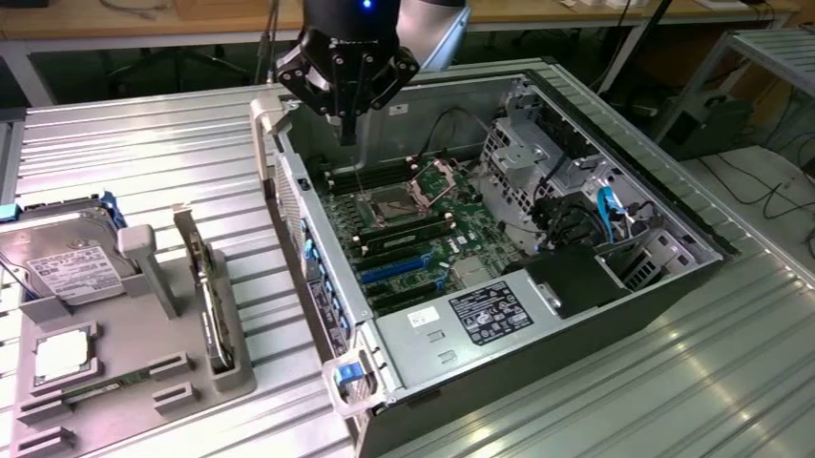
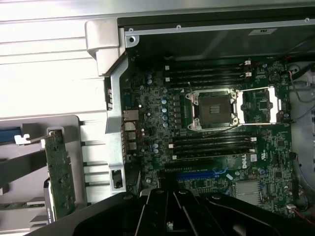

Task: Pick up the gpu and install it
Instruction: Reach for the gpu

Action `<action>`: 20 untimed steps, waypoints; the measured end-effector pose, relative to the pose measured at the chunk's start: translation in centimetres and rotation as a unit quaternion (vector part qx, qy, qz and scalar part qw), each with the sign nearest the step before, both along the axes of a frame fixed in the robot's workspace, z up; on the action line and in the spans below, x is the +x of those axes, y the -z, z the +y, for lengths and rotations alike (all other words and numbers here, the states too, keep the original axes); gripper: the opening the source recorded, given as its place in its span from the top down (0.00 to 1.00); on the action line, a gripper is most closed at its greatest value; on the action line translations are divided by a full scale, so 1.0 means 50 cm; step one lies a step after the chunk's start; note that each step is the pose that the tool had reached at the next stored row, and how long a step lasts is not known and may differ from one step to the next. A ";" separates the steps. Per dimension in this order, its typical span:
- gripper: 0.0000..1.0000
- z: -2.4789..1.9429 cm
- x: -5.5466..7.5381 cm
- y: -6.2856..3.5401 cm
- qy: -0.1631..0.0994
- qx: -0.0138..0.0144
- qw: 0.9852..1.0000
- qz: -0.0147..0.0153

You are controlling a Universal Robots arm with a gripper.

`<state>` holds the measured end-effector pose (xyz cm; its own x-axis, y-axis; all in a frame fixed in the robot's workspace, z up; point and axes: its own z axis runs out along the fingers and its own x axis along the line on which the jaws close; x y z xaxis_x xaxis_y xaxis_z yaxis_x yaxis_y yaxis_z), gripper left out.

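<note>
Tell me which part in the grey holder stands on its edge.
The gpu, the thin dark card upright in the slot nearest the computer case; the hard drive lies label-up.

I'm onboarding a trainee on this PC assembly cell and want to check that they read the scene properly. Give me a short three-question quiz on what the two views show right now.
1. True or false: the gpu is installed inside the computer case.
2. Multiple choice: the gripper hangs over A) the grey holder, B) the open computer case, C) the gpu.
3. Short answer: are the gripper's fingers open or shut, and what do they hold?

Key:
1. False. It stands on edge in the grey holder beside the case.
2. B.
3. Shut, holding nothing.
</note>
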<state>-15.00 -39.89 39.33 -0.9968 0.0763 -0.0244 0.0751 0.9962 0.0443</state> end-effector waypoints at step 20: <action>0.89 -0.0012 -0.107 0.000 0.000 0.000 1.000 0.000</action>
<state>-20.35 -39.95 39.34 -0.9968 0.0759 -0.0244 0.0748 0.9962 0.0443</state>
